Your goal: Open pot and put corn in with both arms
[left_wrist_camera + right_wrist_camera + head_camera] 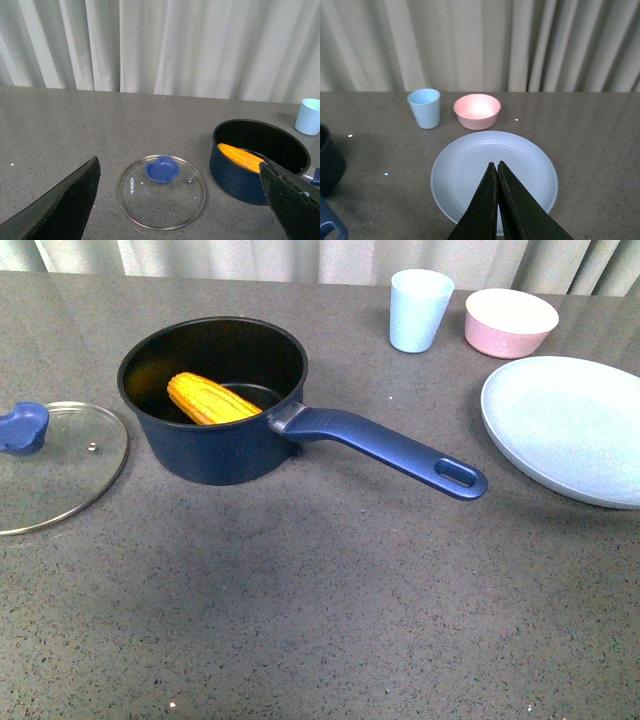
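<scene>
Pale curtains hang behind a grey speckled table [330, 600] where the pot [215, 405] stands open, the corn [210, 398] lying slantwise inside it against the black floor, one end propped toward the wall. To the pot's left the glass lid [55, 465] lies flat on the table, blue knob [24, 427] up, near the pot but not touching. Neither arm shows in the front view. From the wrist cameras, the left gripper [185, 200] hangs with its jaws spread wide above the lid and holds nothing; the right gripper [497, 200] has its fingers pressed together, also empty, over the light blue plate [465, 175] (a blue cup [425, 107] and pink bowl [477, 111] sit beyond it). Lid off and cob in, the task looks essentially done; what remains, by this reading, is a clean retreat, each arm lifting straight up and away, the left clear of the knob, the right clear of the long handle [385, 445].
</scene>
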